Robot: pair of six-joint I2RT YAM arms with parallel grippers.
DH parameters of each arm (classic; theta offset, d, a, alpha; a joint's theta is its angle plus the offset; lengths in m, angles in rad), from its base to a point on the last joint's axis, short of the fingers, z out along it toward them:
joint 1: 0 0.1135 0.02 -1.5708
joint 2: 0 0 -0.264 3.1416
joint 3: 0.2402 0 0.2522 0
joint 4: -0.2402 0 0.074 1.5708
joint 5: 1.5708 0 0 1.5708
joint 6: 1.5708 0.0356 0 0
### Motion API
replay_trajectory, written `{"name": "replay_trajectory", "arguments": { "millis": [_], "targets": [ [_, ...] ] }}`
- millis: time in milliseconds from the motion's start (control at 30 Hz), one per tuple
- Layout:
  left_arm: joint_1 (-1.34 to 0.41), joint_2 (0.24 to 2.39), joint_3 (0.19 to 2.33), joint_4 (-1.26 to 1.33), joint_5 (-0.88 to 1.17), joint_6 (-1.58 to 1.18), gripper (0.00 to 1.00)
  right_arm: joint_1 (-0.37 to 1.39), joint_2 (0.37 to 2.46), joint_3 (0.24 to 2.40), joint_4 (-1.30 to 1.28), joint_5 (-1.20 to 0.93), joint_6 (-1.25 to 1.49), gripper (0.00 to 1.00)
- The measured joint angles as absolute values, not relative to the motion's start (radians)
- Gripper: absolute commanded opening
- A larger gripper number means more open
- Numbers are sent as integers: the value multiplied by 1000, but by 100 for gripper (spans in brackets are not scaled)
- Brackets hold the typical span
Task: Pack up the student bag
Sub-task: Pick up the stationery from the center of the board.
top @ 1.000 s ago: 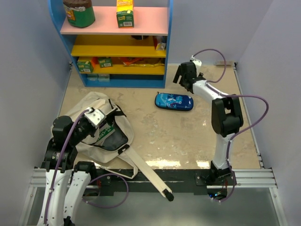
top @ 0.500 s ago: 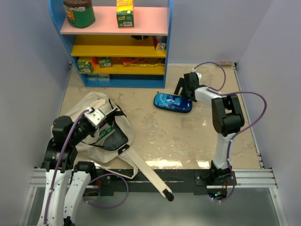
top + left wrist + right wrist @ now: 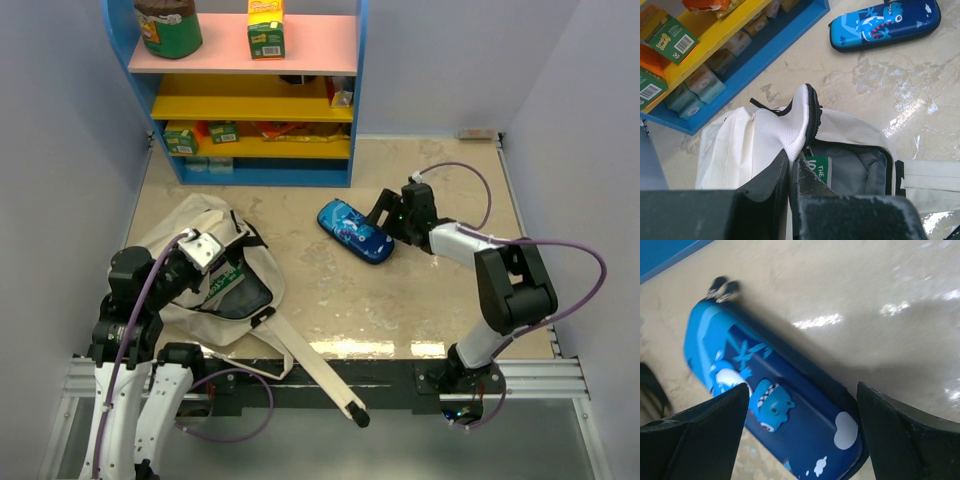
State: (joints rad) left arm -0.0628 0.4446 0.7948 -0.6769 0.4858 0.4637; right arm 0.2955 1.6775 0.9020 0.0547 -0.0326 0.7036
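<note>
The student bag (image 3: pixel 190 262), cream canvas, lies on the left of the table with its zip mouth open. My left gripper (image 3: pixel 203 250) is shut on the raised white mesh lip of the bag (image 3: pixel 801 120), holding the mouth up; a green-labelled item (image 3: pixel 821 167) shows inside. The left gripper (image 3: pixel 790 167) pinches that lip between its fingers. A blue zip pencil case (image 3: pixel 355 231) with shark pictures lies slanted mid-table, also seen as the pencil case (image 3: pixel 885 24). My right gripper (image 3: pixel 390 214) is open, low over the case's right end. The pencil case (image 3: pixel 790 405) lies between the spread fingers of the right gripper (image 3: pixel 802 402).
A blue shelf unit (image 3: pixel 250 175) with yellow and pink boards and small boxes stands along the back. The bag's long beige strap (image 3: pixel 315 375) runs out over the front edge. Grey walls close in on both sides.
My right arm came down and towards the near left onto the pencil case, which has slid left and turned slantwise. Its jaws narrowed slightly. The left arm and bag stayed still.
</note>
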Motion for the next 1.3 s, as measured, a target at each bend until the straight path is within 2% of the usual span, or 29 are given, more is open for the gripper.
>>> {"name": "replay_trajectory", "arguments": {
  "millis": [200, 367, 500, 700, 867, 1000, 1300],
  "targets": [
    [-63, 445, 795, -677, 486, 464, 0, 409, 1583, 835, 99, -79, 730, 90],
    [-63, 445, 795, -677, 486, 464, 0, 437, 1578, 844, 72, -68, 721, 99],
    [-63, 444, 795, -677, 486, 464, 0, 425, 1599, 941, 7, 0, 656, 99],
    [-63, 444, 799, -680, 485, 464, 0, 423, 1726, 1090, 63, 35, 558, 99],
    [-63, 444, 801, -680, 485, 463, 0, 424, 1792, 1039, 104, -4, 538, 99],
    [-63, 444, 801, -680, 485, 464, 0, 434, 1784, 956, 157, -41, 546, 99],
    [-63, 444, 806, -682, 485, 463, 0, 554, 1726, 908, 197, -40, 546, 99]
  ]
}}
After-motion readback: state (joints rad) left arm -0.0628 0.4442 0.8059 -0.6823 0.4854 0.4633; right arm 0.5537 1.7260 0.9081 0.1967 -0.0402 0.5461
